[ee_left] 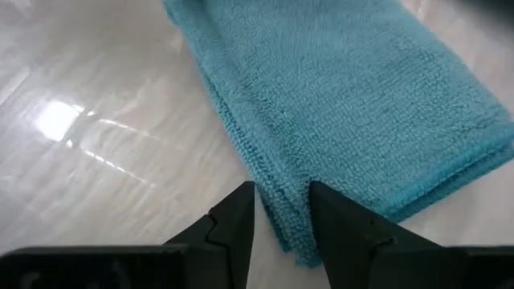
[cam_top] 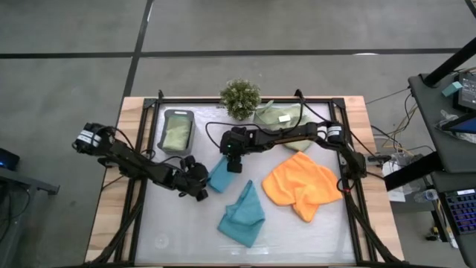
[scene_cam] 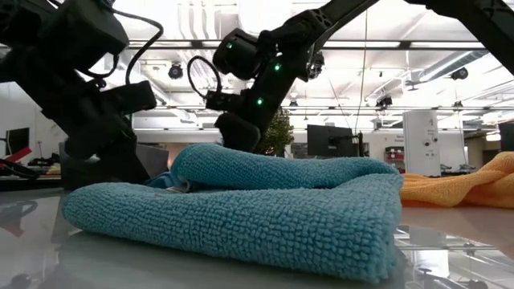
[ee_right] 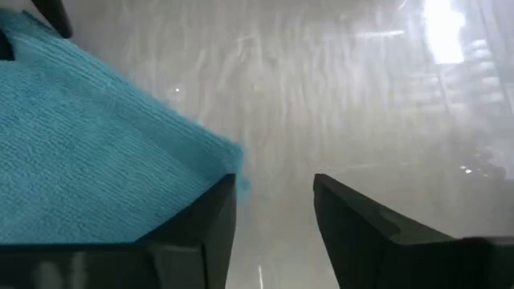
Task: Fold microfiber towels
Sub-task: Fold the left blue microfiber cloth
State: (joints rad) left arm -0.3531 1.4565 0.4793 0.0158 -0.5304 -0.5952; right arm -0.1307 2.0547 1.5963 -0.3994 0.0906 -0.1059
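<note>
A folded teal towel [cam_top: 220, 176] lies flat and layered just below the grey tray [cam_top: 178, 131], its plush edges stacked. The left gripper's parted jaws straddle its corner; the right gripper [ee_right: 275, 210], jaws parted and holding nothing, hangs over its far edge. A second teal towel [cam_top: 243, 216], an orange towel [cam_top: 301, 186], a sage towel [cam_top: 277, 115] and a plant [cam_top: 240, 97] lie beyond the tray's right side.

The teal towel [scene_cam: 241, 217] at the lower centre is looped, nubby cloth, matt. The table top [ee_left: 96, 144] is smooth, glossy white; its edge [cam_top: 111, 193] at the left is pale wood.
</note>
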